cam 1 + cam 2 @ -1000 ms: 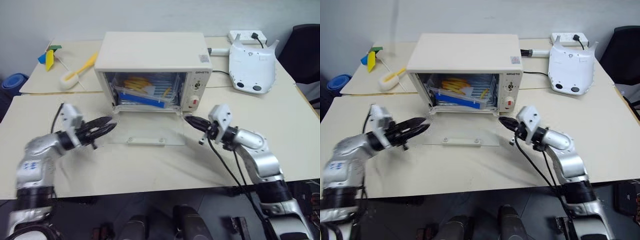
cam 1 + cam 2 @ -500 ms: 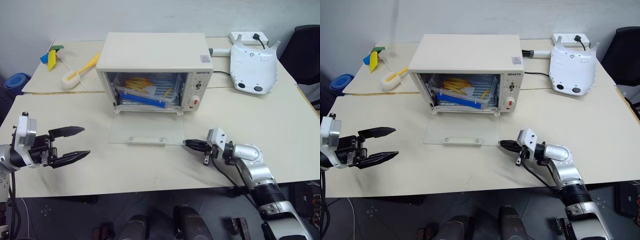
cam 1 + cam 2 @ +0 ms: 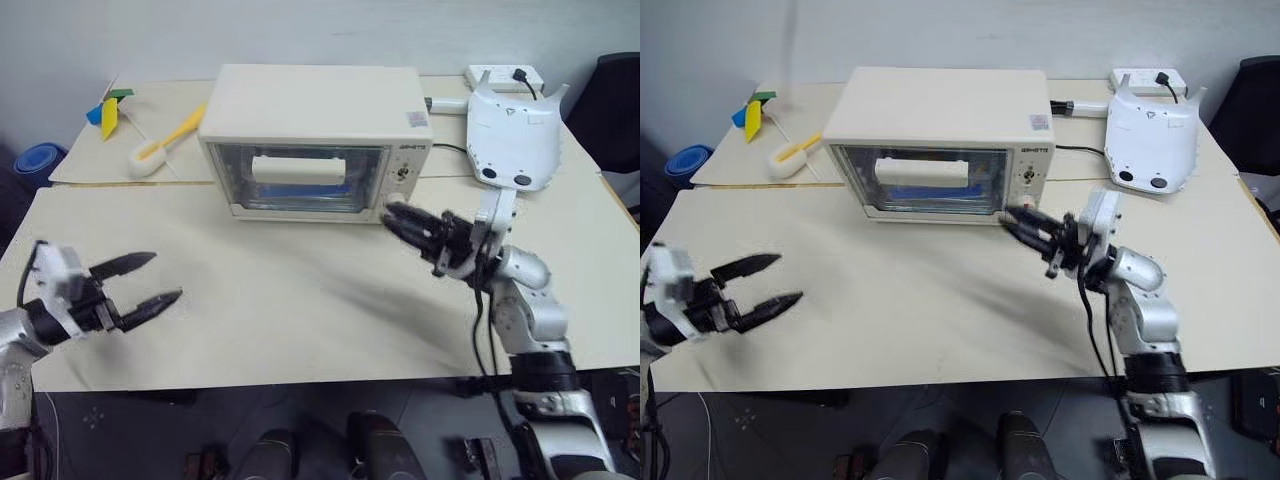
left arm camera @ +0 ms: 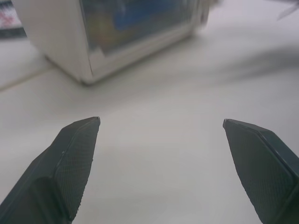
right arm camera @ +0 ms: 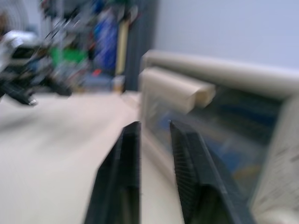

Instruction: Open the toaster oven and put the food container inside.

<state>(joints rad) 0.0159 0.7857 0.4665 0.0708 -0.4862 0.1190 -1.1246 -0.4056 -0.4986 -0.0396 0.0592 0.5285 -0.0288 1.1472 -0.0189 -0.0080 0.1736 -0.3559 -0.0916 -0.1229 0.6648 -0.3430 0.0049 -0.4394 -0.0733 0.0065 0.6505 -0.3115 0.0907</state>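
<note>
The cream-white toaster oven (image 3: 315, 100) stands at the back middle of the table with its glass door (image 3: 300, 185) shut and its handle upright at the top. Through the glass, the food container (image 3: 925, 190) shows as a blue and clear shape on the rack. My right gripper (image 3: 392, 215) hovers at the oven's lower right front corner, pointing left; its fingers (image 5: 126, 154) stand a little apart, open, with nothing between them. My left gripper (image 3: 165, 278) is wide open and empty over the table's front left, well apart from the oven (image 4: 60, 42).
A white curved device (image 3: 512, 125) with two dark holes stands right of the oven, with a power strip (image 3: 505, 75) behind it. A yellow-handled brush (image 3: 165, 140) and a blue and yellow tool (image 3: 105, 115) lie at the back left.
The oven door has swung up from flat on the table to shut. My right gripper rose to the oven's front corner and parted slightly. My left gripper opened wide and drew back to the left.
</note>
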